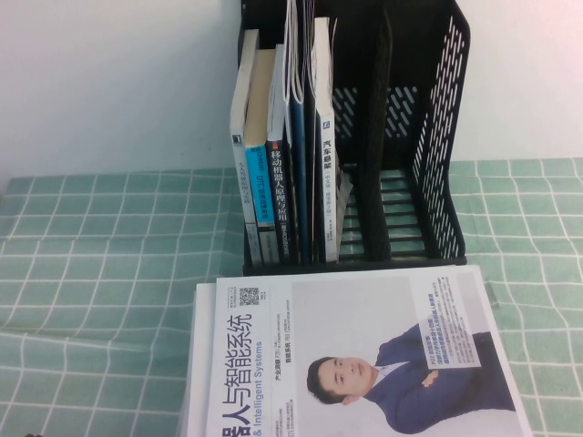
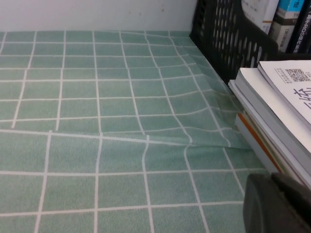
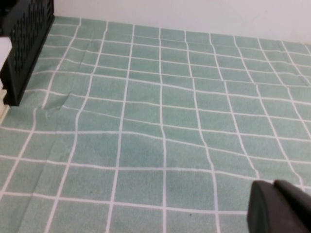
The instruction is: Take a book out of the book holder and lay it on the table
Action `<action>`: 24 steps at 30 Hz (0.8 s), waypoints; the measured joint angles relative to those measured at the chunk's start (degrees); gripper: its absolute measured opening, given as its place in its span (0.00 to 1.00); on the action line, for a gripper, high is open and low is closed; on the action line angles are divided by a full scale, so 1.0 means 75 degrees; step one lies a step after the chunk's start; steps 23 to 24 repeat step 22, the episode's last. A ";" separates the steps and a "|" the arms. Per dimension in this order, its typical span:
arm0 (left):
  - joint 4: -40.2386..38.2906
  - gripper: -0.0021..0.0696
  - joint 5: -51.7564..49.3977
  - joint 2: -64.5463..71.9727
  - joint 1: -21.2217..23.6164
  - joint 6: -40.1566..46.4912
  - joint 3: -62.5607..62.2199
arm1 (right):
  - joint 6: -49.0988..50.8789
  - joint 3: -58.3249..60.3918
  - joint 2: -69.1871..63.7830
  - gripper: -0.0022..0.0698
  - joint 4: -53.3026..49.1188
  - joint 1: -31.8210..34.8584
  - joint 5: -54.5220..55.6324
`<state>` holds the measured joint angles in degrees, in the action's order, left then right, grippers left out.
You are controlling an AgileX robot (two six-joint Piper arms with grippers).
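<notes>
The book [image 1: 364,355], a pale magazine whose cover shows a man in a dark blue suit, lies flat on a stack in front of the black mesh book holder [image 1: 446,137]. Several upright books fill the holder's left slots, and its right slots hold nothing. In the left wrist view the book's corner with the QR code [image 2: 291,77] lies beside the holder [image 2: 223,39]. My left gripper [image 2: 271,175] is shut and holds nothing, raised over the cloth next to the stack. My right gripper [image 3: 273,183] is shut and holds nothing, over bare cloth to the right of the holder [image 3: 29,39]. Neither gripper shows in the high view.
The table [image 1: 91,255] wears a mint-green cloth with a white grid, wrinkled near the stack [image 2: 209,131]. Under the book lie more flat books [image 2: 262,136]. A white wall stands behind the holder.
</notes>
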<state>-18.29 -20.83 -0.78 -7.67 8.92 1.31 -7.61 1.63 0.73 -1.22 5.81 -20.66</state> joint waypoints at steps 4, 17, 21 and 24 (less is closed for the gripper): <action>0.0036 0.03 0.0064 0.0000 -0.0205 -0.0005 0.0000 | 0.0000 0.0000 0.0000 0.03 0.0000 0.0000 0.0000; 0.1536 0.03 0.0147 0.0000 -0.0247 -0.2081 0.0000 | 0.0000 0.0000 0.0000 0.03 0.0016 0.0000 0.0000; 0.1891 0.03 0.0147 0.0000 -0.0231 -0.2081 0.0000 | 0.0000 0.0000 0.0000 0.03 0.0016 0.0000 0.0000; 0.1924 0.03 0.0147 0.0000 -0.0193 -0.2081 0.0000 | 0.0000 0.0000 0.0000 0.03 0.0016 0.0000 0.0000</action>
